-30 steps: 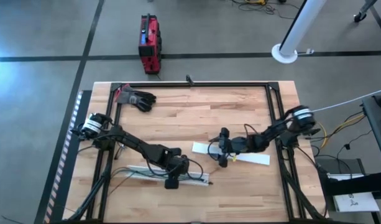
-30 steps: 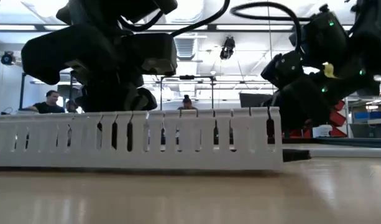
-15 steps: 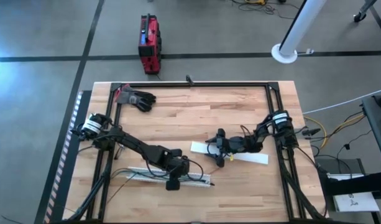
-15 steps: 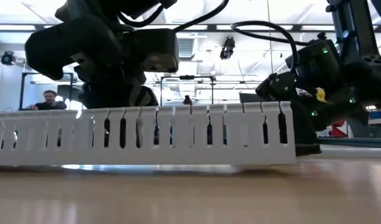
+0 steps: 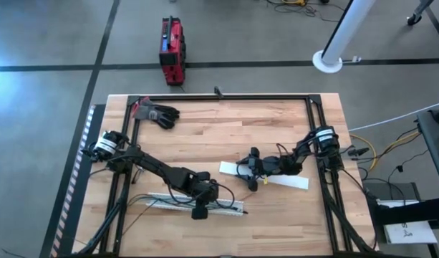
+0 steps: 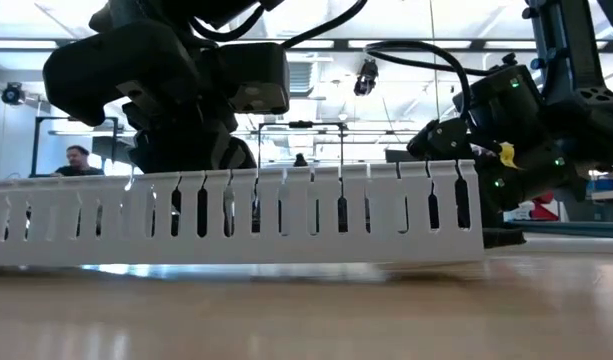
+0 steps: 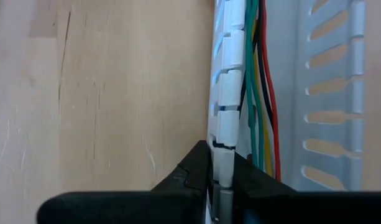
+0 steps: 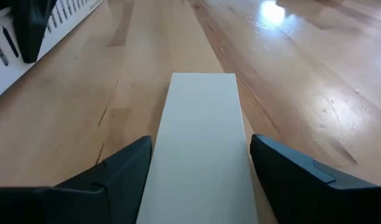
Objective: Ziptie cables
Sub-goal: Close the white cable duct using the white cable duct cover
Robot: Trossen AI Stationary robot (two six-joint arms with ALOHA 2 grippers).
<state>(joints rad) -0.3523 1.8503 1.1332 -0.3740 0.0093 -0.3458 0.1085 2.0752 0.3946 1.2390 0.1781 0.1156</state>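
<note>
Cables [image 7: 260,93], green, yellow, dark and red, lying lengthwise inside white slotted channel [image 5: 194,203] near table [image 5: 226,129] front edge. Left gripper [image 7: 220,180] pinched tight on 1 channel wall, cables just beside. Right gripper [image 8: 199,155] right of channel, 2 fingers [image 8: 125,165] spread wide, straddling flat white lid [image 8: 199,137]; grip on lid unclear

We see much bare desk [image 5: 226,136] between the black glove [image 5: 159,113] and both arms. Near the front edge, the white slotted channel [image 5: 194,205] and, farther back, the flat lid [image 5: 276,178] block the way.
</note>
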